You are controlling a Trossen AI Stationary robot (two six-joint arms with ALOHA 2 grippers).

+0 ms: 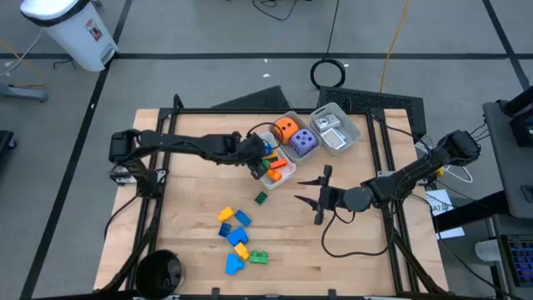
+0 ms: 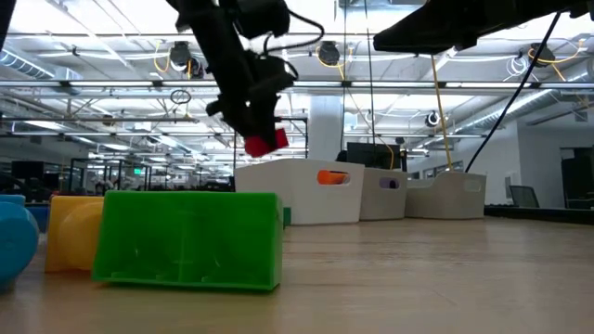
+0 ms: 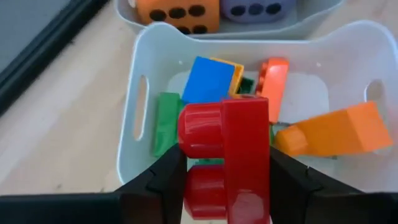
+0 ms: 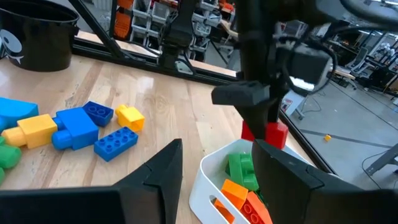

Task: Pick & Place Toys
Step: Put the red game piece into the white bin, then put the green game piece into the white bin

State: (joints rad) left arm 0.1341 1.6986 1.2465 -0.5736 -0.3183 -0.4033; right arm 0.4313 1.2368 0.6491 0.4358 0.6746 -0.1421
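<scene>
Clamping a glossy red brick with round studs, the left gripper hangs over the smooth white tray at frame centre — bricks piled inside. Right gripper, fingers apart, waits lower right. Pale wood-grain table; grey floor beyond.

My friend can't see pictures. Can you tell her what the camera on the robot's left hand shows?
The left gripper holds a red brick just above a white tray. Inside the tray lie blue, green and orange bricks. Behind it, another tray holds an orange die and a purple die.
</scene>
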